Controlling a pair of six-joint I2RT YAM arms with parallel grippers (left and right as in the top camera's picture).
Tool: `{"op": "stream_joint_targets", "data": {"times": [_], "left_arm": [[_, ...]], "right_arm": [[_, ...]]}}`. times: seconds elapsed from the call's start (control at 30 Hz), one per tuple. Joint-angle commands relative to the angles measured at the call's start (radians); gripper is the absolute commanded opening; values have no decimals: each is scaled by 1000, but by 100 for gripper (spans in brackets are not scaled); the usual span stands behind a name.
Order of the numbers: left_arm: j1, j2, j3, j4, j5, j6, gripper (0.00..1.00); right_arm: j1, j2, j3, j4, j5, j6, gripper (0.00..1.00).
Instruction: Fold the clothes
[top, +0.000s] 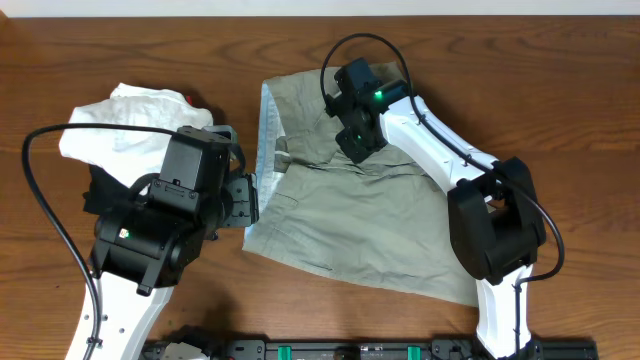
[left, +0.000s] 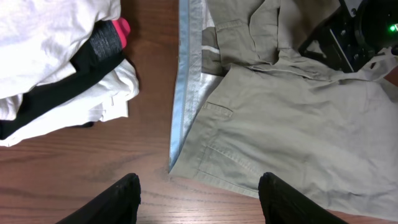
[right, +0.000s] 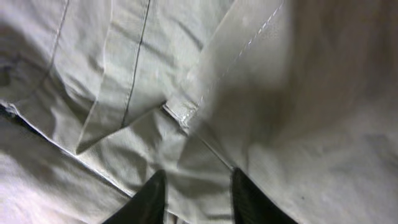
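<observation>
R claw (right: 198, 186) on shorts (top: 380, 235) fly; L claw (top: 243, 199) spread by waistband edge (left: 180, 93)

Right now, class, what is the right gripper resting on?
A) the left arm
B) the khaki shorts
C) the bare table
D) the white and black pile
B: the right gripper is down on the khaki shorts, its fingers against the fabric in the wrist view.

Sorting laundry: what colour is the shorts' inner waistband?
Pale blue waistband, clearest in left wrist view.
</observation>
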Motion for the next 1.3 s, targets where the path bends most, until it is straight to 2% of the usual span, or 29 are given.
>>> {"op": "stream_joint_targets", "data": {"times": [0.0, 0.07, 0.17, 0.4, 0.47, 0.53, 0.6, 0.83, 1.03, 1.27], "left_arm": [[6, 0, 14, -4, -9, 17, 63], [6, 0, 14, -7, -9, 18, 63], [6, 0, 14, -9, -9, 18, 63], [6, 0, 14, -9, -9, 18, 63], [6, 0, 14, -13, -9, 18, 63], [6, 0, 14, -19, -9, 18, 63], [6, 0, 14, -26, -9, 18, 64], [6, 0, 14, -25, -9, 18, 64], [6, 0, 14, -25, -9, 18, 64], [6, 0, 14, -26, -9, 40, 64]], "right_arm": [[2, -16, -9, -31, -13, -45, 51], [3, -16, -9, -61, -11, -101, 54], [3, -16, -9, -94, -10, -174, 48], [3, -16, -71, -26, -19, -150, 36], [3, -16, -112, 24, -19, -118, 26], [3, -16, -130, 44, -14, -115, 9], [2, -24, -118, 42, 29, -64, 1], [-24, -159, -82, 44, 85, 48, 1], [-124, -307, -82, 0, 245, 318, 1], [-313, -319, -96, -168, 396, 533, 1]]}}
